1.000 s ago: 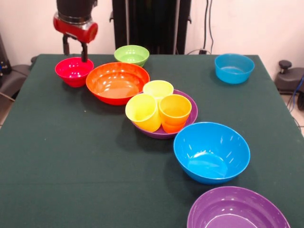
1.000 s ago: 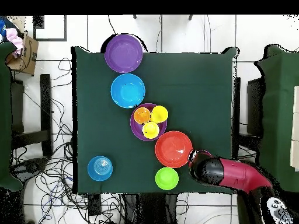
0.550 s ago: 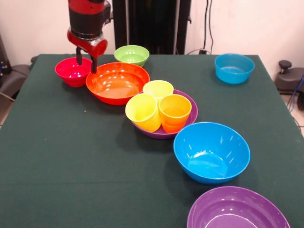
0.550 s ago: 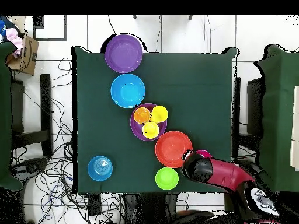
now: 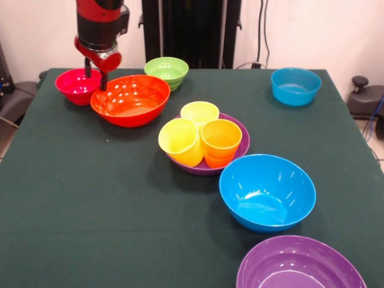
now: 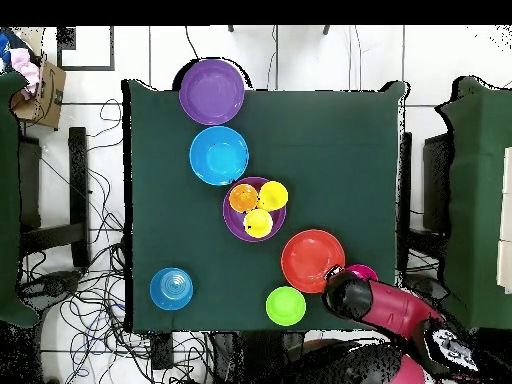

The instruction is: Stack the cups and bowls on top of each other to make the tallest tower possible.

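The gripper (image 5: 96,76) stands at the far left rim of the large orange bowl (image 5: 130,100), its two fingers apart, seemingly one on each side of the rim. The small red bowl (image 5: 77,86) touches it on the left. Three cups (image 5: 200,137) stand in a purple bowl (image 5: 240,139), right of the orange one.

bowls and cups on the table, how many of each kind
Large bowls: 4, orange, blue, purple under the cups, purple at the near edge
Small bowls: 3, red, light green, blue
Cups: 3, yellow, yellow, orange
Total: 10
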You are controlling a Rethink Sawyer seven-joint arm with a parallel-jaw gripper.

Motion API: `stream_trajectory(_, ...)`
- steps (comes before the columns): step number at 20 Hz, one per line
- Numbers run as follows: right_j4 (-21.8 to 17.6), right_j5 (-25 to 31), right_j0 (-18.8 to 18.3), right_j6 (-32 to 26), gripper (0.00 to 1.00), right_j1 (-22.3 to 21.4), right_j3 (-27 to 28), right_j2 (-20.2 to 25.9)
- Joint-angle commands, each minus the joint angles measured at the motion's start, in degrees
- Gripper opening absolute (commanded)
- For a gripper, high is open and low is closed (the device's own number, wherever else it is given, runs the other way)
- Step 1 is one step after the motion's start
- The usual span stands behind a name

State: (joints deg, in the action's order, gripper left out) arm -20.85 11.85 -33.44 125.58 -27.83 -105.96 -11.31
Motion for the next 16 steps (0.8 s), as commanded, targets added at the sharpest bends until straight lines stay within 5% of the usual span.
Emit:
stream_trajectory(1, 2.2, -0.7, -0.7, 5.1, 1.00, -0.9, 5.9, 1.7)
stream_trajectory(16, 2.2, 1.1, -2.6, 3.0, 1.00, -8.0, 2.0, 6.4)
